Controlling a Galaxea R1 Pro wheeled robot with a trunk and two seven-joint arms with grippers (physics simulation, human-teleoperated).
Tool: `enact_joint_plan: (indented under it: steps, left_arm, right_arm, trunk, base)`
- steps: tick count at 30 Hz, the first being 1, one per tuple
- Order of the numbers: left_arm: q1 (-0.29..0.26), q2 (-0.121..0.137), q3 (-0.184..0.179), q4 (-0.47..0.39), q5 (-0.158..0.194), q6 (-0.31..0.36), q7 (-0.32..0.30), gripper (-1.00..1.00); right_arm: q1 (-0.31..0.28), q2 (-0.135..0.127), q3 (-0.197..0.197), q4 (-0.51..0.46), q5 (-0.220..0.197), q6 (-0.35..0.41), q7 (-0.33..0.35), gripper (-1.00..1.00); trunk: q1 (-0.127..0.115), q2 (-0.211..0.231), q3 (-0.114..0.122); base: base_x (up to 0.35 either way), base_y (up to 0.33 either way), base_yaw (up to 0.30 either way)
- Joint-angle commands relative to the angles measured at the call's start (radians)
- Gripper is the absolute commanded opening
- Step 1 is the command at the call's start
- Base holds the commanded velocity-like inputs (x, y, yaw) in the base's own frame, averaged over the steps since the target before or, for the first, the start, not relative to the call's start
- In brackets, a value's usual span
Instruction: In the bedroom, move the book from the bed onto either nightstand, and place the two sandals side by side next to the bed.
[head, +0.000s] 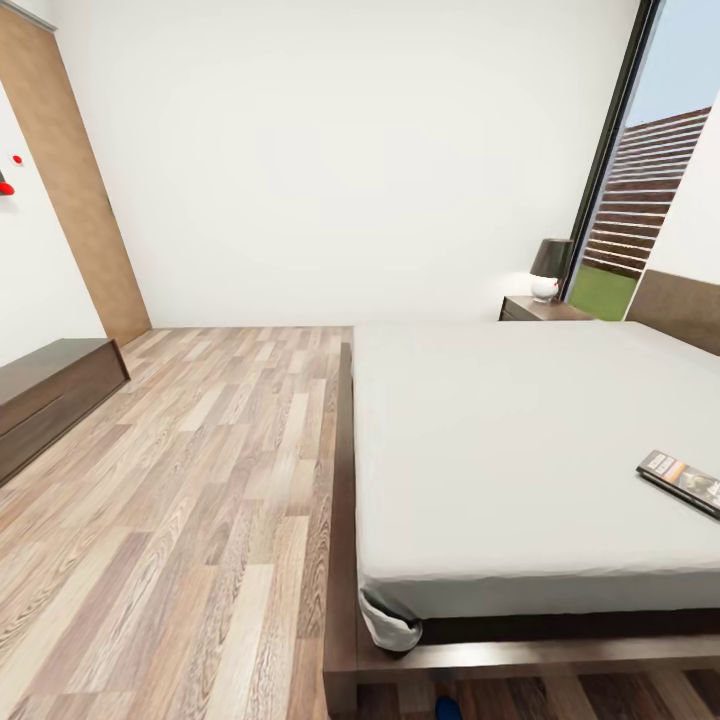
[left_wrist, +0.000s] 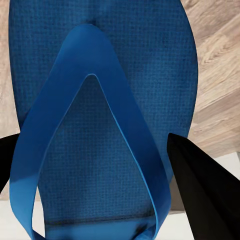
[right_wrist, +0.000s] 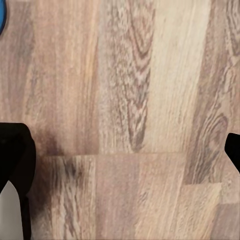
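From the head camera, the bed (head: 520, 450) spreads its pale grey mattress across the room's right side, the book (head: 683, 481) lying flat near the mattress's right edge, well apart from the nightstand (head: 540, 308) that stands beyond the far end of the bed beside the headboard, with a lamp (head: 550, 268) on top. A sliver of blue (head: 449, 708) peeks out at the floor's edge just past the bed's near frame, likely a sandal. A long dark bench cabinet (head: 50, 395) lines the wall at left. At the left wrist, a blue sandal (left_wrist: 100, 115) sits between the left gripper (left_wrist: 100, 170) fingers, which stand on either side of the sole with wood floor behind; whether the pads actually pinch it cannot be told, though the framing suggests the sandal is being carried or positioned for placing by the bed. At the right wrist, the right gripper (right_wrist: 125, 155) hangs spread wide over bare floorboards (right_wrist: 135, 100), holding nothing, a blue edge (right_wrist: 1, 20) at the corner hinting at a sandal near it. The book, by this look, has not yet been moved.
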Motion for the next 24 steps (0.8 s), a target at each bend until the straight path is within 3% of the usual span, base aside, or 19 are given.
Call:
enact_joint_plan:
  steps: [1, 24]
  left_arm:
    - [0.000, 0.000, 0.002, 0.000, -0.011, 0.006, 0.002, -1.00]
    - [0.000, -0.012, 0.000, 0.000, -0.012, 0.005, 0.003, -1.00]
  right_arm:
    - [0.000, 0.000, 0.002, -0.002, 0.008, 0.006, 0.003, 1.00]
    - [0.000, -0.002, 0.002, -0.002, 0.009, 0.006, 0.003, 1.00]
  trunk:
    - [0.000, 0.000, -0.001]
    - [0.000, 0.000, -0.001]
  base:
    - [0.025, -0.008, 0.000]
    - [0.004, -0.125, 0.000]
